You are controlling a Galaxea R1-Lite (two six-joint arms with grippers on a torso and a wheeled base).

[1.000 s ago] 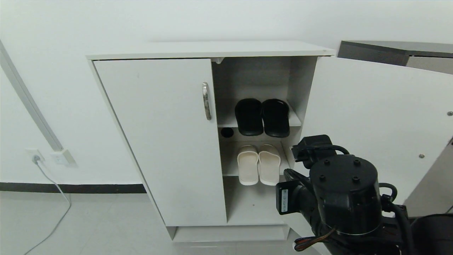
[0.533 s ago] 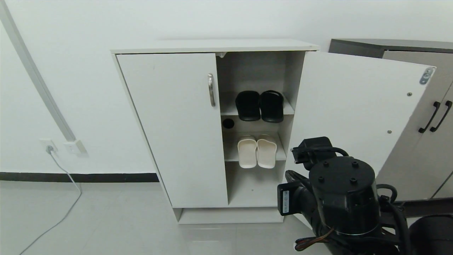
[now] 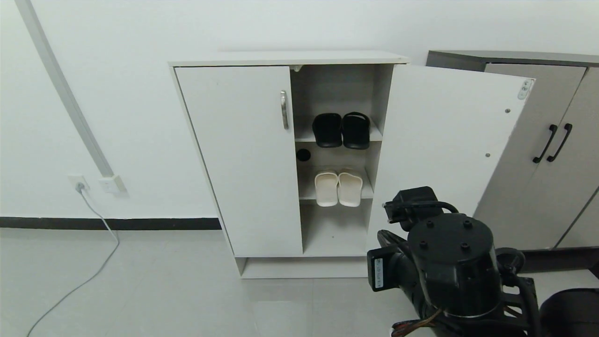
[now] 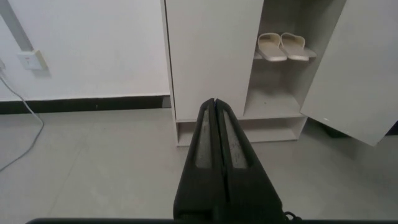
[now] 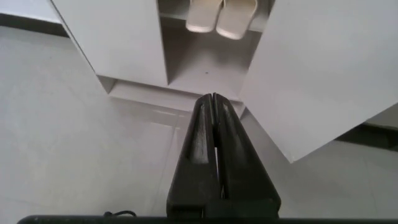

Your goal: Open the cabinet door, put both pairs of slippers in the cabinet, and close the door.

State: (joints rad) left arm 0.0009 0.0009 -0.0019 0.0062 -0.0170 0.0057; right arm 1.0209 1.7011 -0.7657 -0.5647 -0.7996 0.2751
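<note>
The white cabinet point(image 3: 238, 154) stands against the wall with its right door point(image 3: 444, 145) swung open and its left door shut. A black pair of slippers point(image 3: 341, 130) lies on the upper shelf. A cream pair of slippers point(image 3: 338, 188) lies on the shelf below, also seen as the cream pair point(image 4: 286, 46) and the cream pair point(image 5: 221, 14) in the wrist views. My left gripper point(image 4: 214, 106) is shut and empty, held over the floor in front of the cabinet. My right gripper point(image 5: 213, 102) is shut and empty, low before the open compartment, beside the open door point(image 5: 323, 68).
A grey cabinet point(image 3: 543, 140) with black handles stands right of the open door. A wall socket point(image 3: 77, 183) with a cable trailing over the tiled floor point(image 3: 140, 290) is at the left. The right arm's wrist point(image 3: 449, 262) rises at the lower right.
The head camera has backed away from the cabinet, so the cabinet looks smaller and more of the grey cabinet has come into view. Slippers and doors stand as before.
</note>
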